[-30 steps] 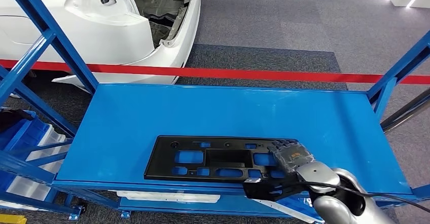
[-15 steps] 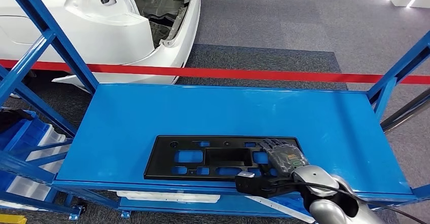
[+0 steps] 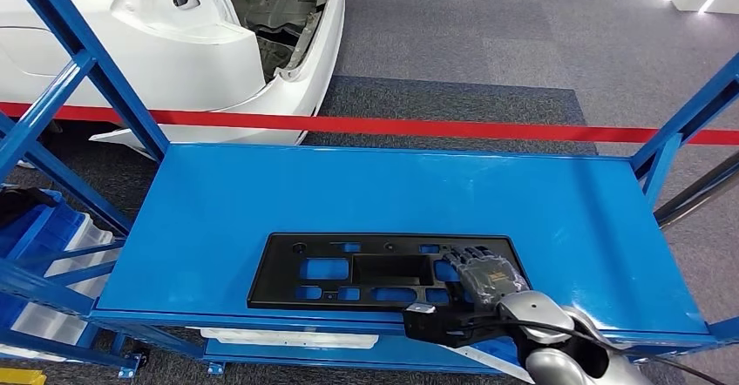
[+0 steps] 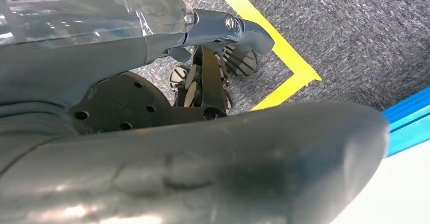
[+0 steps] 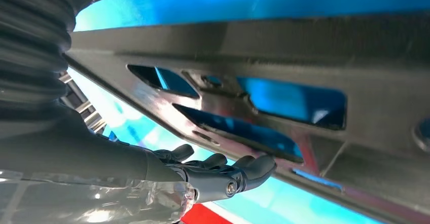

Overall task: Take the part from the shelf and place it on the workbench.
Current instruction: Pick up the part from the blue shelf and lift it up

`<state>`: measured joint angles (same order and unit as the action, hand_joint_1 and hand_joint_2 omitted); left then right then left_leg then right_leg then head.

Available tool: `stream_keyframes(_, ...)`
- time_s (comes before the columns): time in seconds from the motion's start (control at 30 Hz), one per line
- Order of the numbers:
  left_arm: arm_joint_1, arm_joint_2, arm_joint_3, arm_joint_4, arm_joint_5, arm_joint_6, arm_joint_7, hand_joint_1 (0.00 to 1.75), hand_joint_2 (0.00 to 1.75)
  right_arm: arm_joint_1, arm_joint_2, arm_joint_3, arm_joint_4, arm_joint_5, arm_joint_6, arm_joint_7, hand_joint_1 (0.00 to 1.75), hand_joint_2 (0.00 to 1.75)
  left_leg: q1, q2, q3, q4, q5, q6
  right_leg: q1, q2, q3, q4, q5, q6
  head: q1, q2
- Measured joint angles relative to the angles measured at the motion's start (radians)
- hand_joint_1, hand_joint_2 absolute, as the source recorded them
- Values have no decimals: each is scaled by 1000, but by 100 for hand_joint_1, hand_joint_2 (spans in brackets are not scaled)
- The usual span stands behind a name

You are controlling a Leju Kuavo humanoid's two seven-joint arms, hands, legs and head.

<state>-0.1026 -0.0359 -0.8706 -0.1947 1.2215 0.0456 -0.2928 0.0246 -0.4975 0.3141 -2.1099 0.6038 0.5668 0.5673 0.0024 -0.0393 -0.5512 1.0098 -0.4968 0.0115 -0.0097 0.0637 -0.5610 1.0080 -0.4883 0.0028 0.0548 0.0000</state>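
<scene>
A flat black plastic part [image 3: 366, 272] with several rectangular cut-outs lies near the front edge of the blue shelf top [image 3: 392, 185]. My right hand [image 3: 486, 272] rests on the part's right end with its fingers laid flat on top. Its wrist camera mount sticks out left in front of the shelf's front edge. In the right wrist view the part [image 5: 284, 82] is very close, and the dark fingers [image 5: 218, 168] stretch out alongside it without closing round it. My left hand [image 4: 203, 158] hangs over the floor, holding nothing, with its fingers extended.
Blue frame uprights stand at the shelf's left [image 3: 78, 63] and right [image 3: 688, 124]. A red barrier tape [image 3: 436, 128] runs behind the shelf, with a white car body [image 3: 174, 37] beyond it. Blue bins [image 3: 44, 254] sit lower left. A yellow floor line [image 4: 274, 36] lies under my left hand.
My right hand has slid a little to the left along the part's right end, the wrist camera mount moving left along the front edge. The part has not moved.
</scene>
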Motion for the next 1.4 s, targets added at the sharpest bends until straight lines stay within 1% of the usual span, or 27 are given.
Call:
stream_keyframes(0.27, 0, 0, 0, -6, 4, 4, 9, 0, 0, -4, 15, 1, 2, 70, 90, 0, 0, 175, 0, 0, 1, 0, 0, 0, 0, 0, 1, 0, 0, 0, 0, 0)
stream_keyframes(0.37, 0, 0, 0, -7, 4, 6, 10, 0, 0, -8, 19, 1, 2, 74, 101, 0, 81, 175, 0, 0, 1, 0, 0, 0, 0, 0, 1, 0, 0, 0, 0, 0)
stream_keyframes(0.4, 0, 0, 0, -7, 5, 7, 10, 0, 0, -9, 21, 1, 2, 74, 103, 0, 125, 175, 0, 0, 1, 0, 0, 0, 0, 0, 1, 0, 0, 0, 0, 0)
stream_keyframes(0.5, 0, 0, -1, -9, 6, 8, 10, 0, 0, -17, 25, 1, 4, 69, 97, 0, 175, 175, 0, 0, 1, 0, 0, 0, 0, 0, 1, 0, 0, 0, 0, 0)
stream_keyframes(0.6, 0, 0, -1, -11, 6, 10, 10, 0, 0, -27, 28, 1, 6, 59, 61, 0, 175, 175, 0, 0, 2, 0, 0, 0, 0, 0, 2, 0, 0, 0, 0, 0)
stream_keyframes(0.8, 0, 0, -1, -14, 13, 17, 10, 0, 0, -51, 26, 8, 7, 45, -52, 0, 175, 175, 0, 1, 3, 0, 0, 0, 0, 1, 2, 0, 0, 0, 0, 0)
stream_keyframes(1.2, 1, 0, -2, -15, 20, 19, 8, 0, 0, -72, -2, 37, 27, 3, -215, 0, 175, 175, 0, 0, 3, 0, 0, 0, 0, 0, 3, 0, 0, 0, 0, 0)
stream_keyframes(1.3, 1, 0, -3, -15, 24, 19, 8, 0, 0, -74, -17, 45, 32, -28, -299, 0, 175, 175, 0, 0, 2, 0, 0, 0, 0, 0, 3, 0, 0, 0, 0, 0)
stream_keyframes(1.33, 1, 0, -3, -15, 26, 19, 8, 0, 0, -75, -23, 50, 34, -39, -351, 0, 175, 175, 0, 0, 2, 0, 0, 0, 0, 0, 2, 0, 0, 0, 0, 0)
stream_keyframes(1.4, 1, 0, -3, -15, 29, 20, 6, 0, 0, -81, -35, 59, 35, -56, -486, 0, 175, 175, 0, 0, 2, 0, 0, 0, 0, 0, 2, 0, 0, 0, 0, 0)
